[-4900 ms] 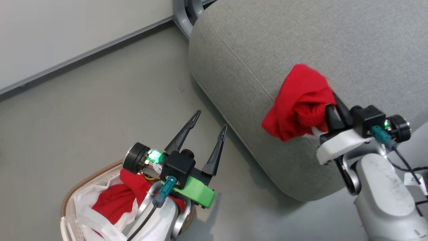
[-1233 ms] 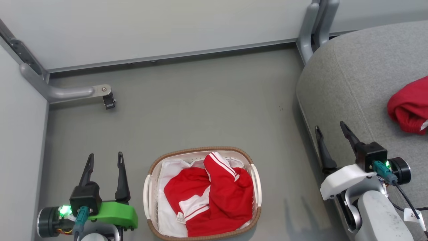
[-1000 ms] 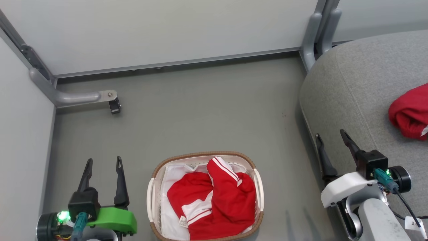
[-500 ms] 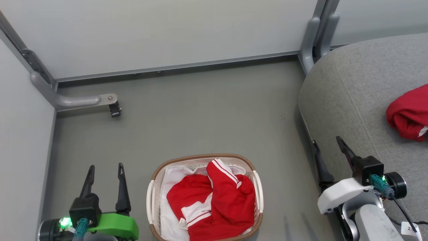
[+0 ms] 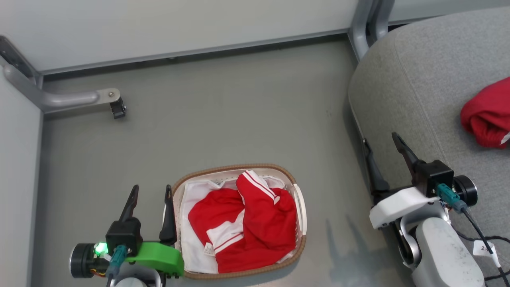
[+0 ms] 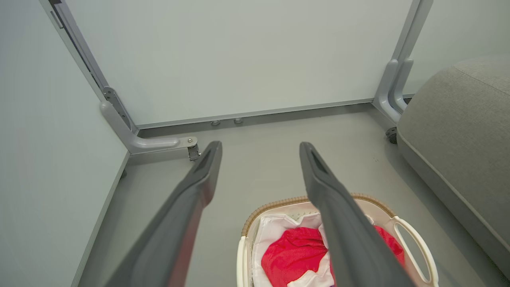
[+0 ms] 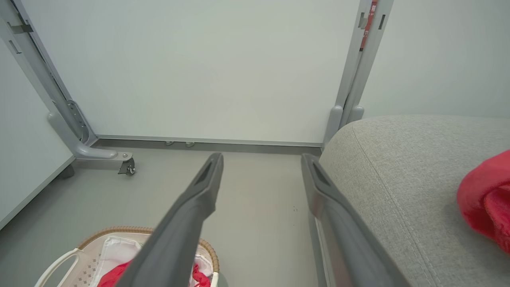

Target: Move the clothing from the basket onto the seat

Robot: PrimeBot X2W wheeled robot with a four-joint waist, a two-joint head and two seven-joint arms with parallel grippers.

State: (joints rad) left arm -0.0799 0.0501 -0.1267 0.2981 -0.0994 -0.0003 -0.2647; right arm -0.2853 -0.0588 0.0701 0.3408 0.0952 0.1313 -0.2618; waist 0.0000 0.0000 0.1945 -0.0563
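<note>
In the head view, the basket (image 5: 235,167) is sitting on the floor (image 5: 223,111) with a red striped garment (image 5: 247,223) lying crumpled inside it on the white liner (image 5: 195,255), while a red bundle (image 5: 486,119) is resting on the seat (image 5: 418,71) near that view's right edge. The left gripper (image 5: 152,187) is hovering just beside the basket's left rim, its two fingers spread and holding nothing. The right gripper (image 5: 379,138) is hanging at the seat's front edge, likewise spread and empty. In the left wrist view, the left fingers (image 6: 199,191) are standing wide apart over bare floor, with the basket and its red contents showing low beneath the right-hand finger. In the right wrist view, the right fingers (image 7: 199,199) are gaping too, with the seat and the red bundle lying off to the right and the basket low at the left. Judging by this, one piece is delivered and the step in hand is reaching for the second. The next move is calling for a gripper to come over the basket, drop into the fabric and pinch a thick fold, avoiding the liner.
</note>
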